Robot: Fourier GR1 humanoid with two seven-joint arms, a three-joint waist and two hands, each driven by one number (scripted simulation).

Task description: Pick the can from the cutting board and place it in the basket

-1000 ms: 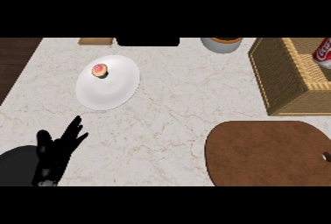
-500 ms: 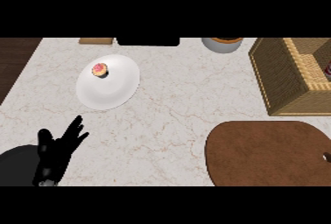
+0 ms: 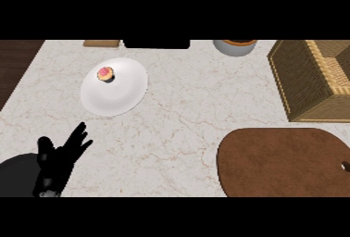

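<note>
Resting open: left robot hand [image 3: 58,159] | woven basket [image 3: 308,83] | oval wooden cutting board [image 3: 287,162]

The counter [image 3: 198,106] is pale marble with thin brownish veins. A white plate [image 3: 116,92] carries a small pink and yellow treat [image 3: 105,74]. The cutting board [image 3: 287,162] is dark brown, the basket [image 3: 308,83] woven tan wicker, the left hand [image 3: 58,159] black.

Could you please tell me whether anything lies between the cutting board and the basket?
Nothing visible does: only bare counter separates the cutting board from the basket. The plate and the open left hand lie far to the left. The can does not show in this view.
</note>
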